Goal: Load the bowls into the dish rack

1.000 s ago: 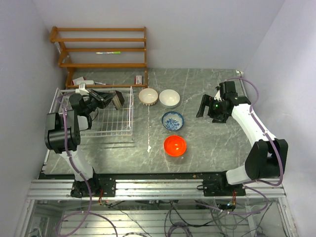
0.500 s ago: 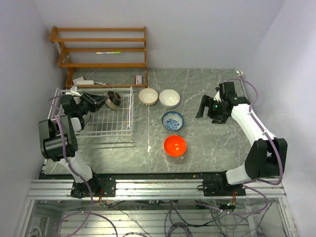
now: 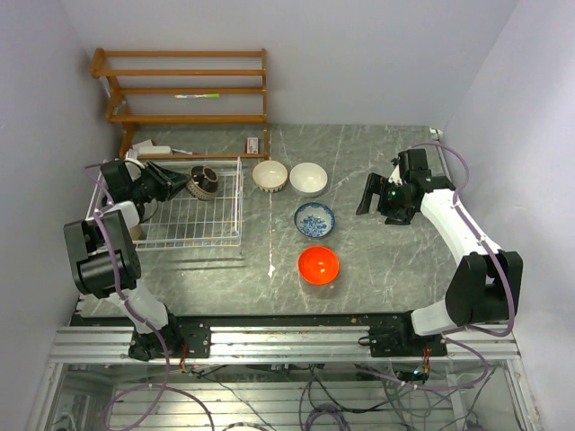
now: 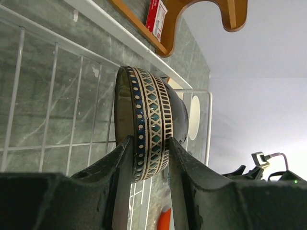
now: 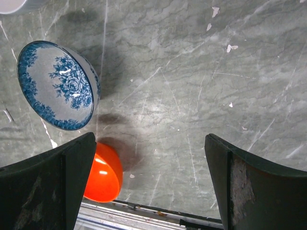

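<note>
A dark bowl with a blue-and-cream patterned band (image 3: 203,182) (image 4: 149,120) rests in the far part of the white wire dish rack (image 3: 184,235) (image 4: 53,143). My left gripper (image 3: 180,185) (image 4: 147,146) is open, its fingers loosely either side of that bowl's rim. Four bowls stand on the table right of the rack: cream with a brown rim (image 3: 269,175), plain white (image 3: 308,178), blue-and-white (image 3: 314,219) (image 5: 57,86) and orange-red (image 3: 318,264) (image 5: 103,175). My right gripper (image 3: 367,194) (image 5: 149,139) hangs wide open and empty, right of the blue-and-white bowl.
A wooden slatted shelf (image 3: 184,90) stands against the back wall behind the rack. A small red-and-white box (image 3: 253,144) and some white items (image 3: 148,148) lie at its foot. A white scrap (image 3: 271,268) lies on the marble top left of the orange-red bowl.
The left gripper set the patterned bowl down in the far part of the rack and opened. The bowl stays in the rack. The right arm has not moved.
</note>
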`<state>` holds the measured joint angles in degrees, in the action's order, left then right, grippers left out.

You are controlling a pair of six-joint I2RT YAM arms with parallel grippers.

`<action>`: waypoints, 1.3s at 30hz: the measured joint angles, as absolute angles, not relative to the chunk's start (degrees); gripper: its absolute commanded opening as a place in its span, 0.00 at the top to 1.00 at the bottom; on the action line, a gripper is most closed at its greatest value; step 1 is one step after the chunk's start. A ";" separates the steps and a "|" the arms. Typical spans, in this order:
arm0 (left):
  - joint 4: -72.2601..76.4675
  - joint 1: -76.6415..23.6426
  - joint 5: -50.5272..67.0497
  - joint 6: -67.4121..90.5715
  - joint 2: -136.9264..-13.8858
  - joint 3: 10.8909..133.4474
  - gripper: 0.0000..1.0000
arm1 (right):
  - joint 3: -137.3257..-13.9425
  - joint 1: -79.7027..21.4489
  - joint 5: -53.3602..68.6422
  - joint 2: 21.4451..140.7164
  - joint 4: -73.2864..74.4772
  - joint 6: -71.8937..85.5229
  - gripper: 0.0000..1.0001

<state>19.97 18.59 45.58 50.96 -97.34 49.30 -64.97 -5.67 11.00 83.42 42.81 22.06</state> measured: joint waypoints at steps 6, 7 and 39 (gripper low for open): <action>11.99 18.94 43.46 45.69 -97.32 53.12 0.59 | -64.62 -5.67 11.00 83.42 42.65 22.06 0.04; 10.87 19.09 42.65 44.84 -97.34 53.36 0.59 | -64.47 -5.67 11.00 83.42 42.65 22.06 0.04; -25.23 6.98 16.75 23.57 -90.96 74.61 0.05 | -62.35 -5.67 11.20 82.39 42.33 22.00 0.04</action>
